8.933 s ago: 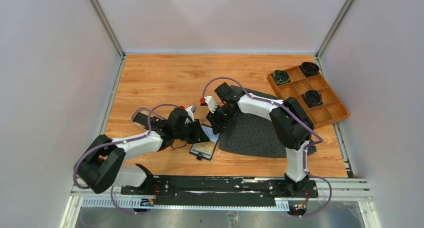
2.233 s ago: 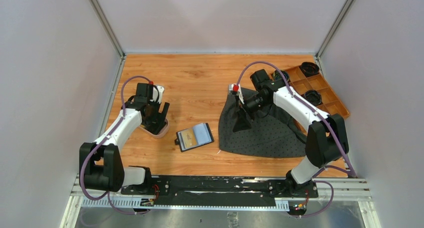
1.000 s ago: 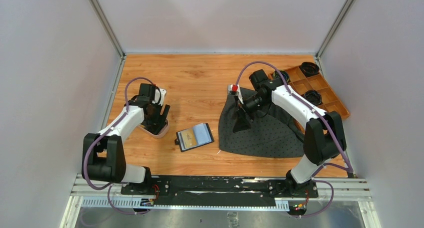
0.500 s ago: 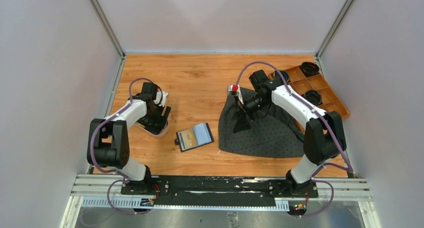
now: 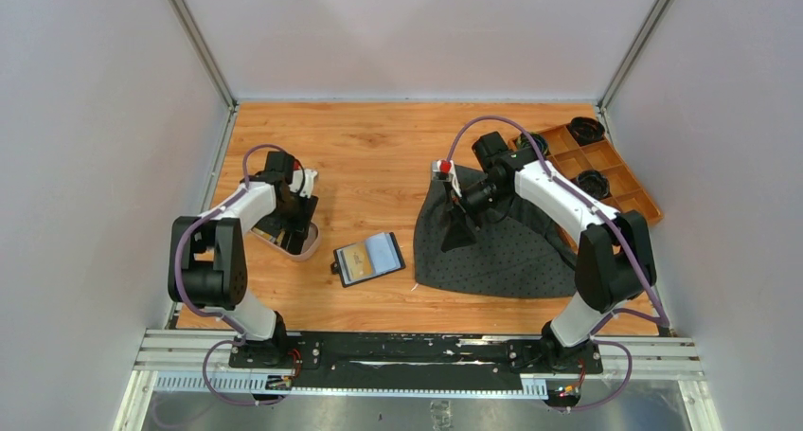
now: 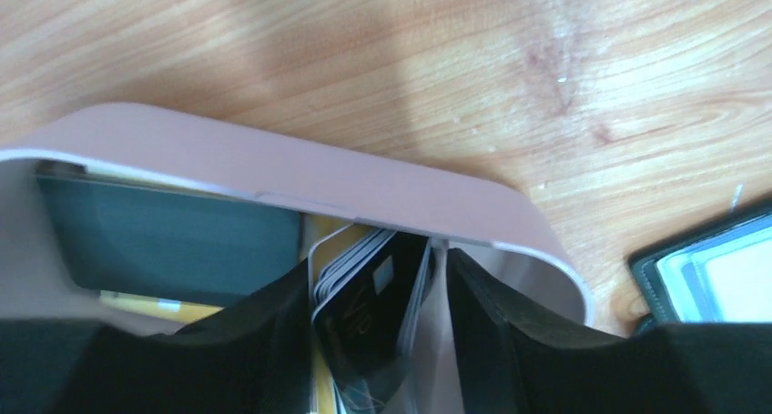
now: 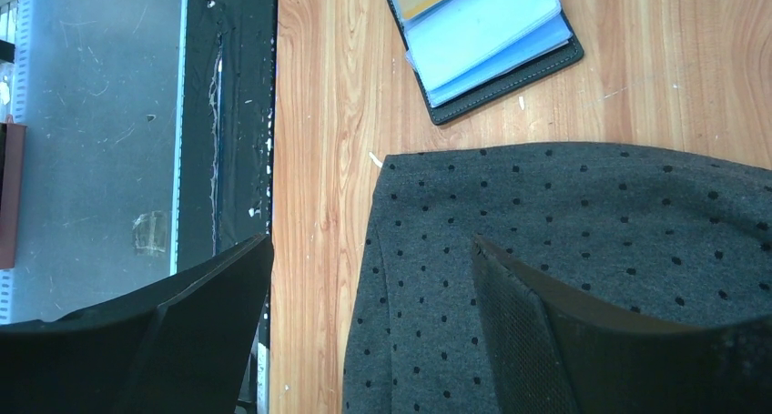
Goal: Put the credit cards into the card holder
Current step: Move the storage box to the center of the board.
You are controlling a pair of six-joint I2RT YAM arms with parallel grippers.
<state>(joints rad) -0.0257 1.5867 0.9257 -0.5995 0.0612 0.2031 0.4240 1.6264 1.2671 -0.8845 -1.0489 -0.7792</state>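
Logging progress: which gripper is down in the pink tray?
The left gripper, straddling upright cards inside the tray; the right gripper hovers open over the dotted cloth.

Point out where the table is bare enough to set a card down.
Widest bare wood: the table between the pink tray, the dotted cloth and the back wall. A narrower strip runs from the card holder to the near rail. Crowded: the tray, where the left gripper straddles the credit cards, and the right side under cloth and compartmented box.
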